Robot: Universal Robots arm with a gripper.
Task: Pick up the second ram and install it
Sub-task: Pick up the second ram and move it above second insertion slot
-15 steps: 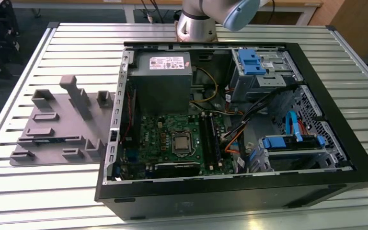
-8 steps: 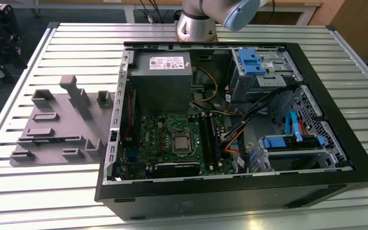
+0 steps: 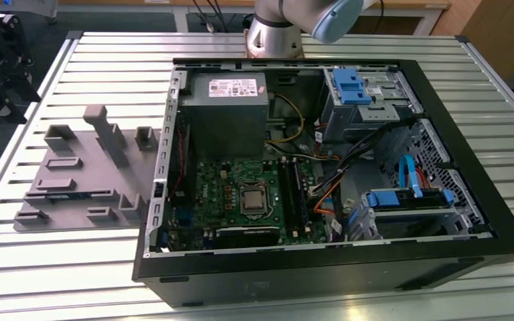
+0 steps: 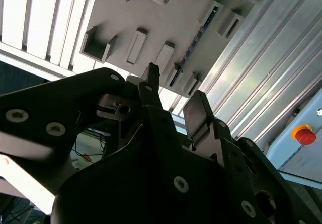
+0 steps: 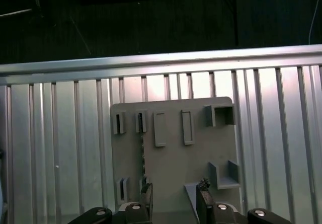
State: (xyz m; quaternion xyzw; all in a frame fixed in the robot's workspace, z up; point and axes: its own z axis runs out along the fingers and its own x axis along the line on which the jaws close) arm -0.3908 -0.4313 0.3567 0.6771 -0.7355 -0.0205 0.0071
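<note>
Sadly, much of the arm [image 3: 280, 30] is cut off at the top edge of the exterior view. The gripper [image 5: 173, 191] is loose and partly open, with nothing between its two fingers [image 5: 202, 201]. In the second wrist view its big black body covers the lower half, so whatever lies behind it is hidden.

The second ram [image 4: 198, 36] stands on its edge in a long slot of the grey tray [image 5: 171, 163]. It looks like a thin line with little bumps, and its chips are hard to make out. In the exterior view it is a thin blue strip on the side of the tray far from the arm's base. The gripper hangs above the tray, apart from the ram.

The tray lies flat on a silver table [image 3: 105, 267] made of long metal slats. It sits just beside the open computer box [image 3: 328, 274], on the exterior view's left. A red button [image 4: 304, 133] shows on a pale box past the table. Beyond the table's edge, the room looks dark in the first wrist view.
</note>
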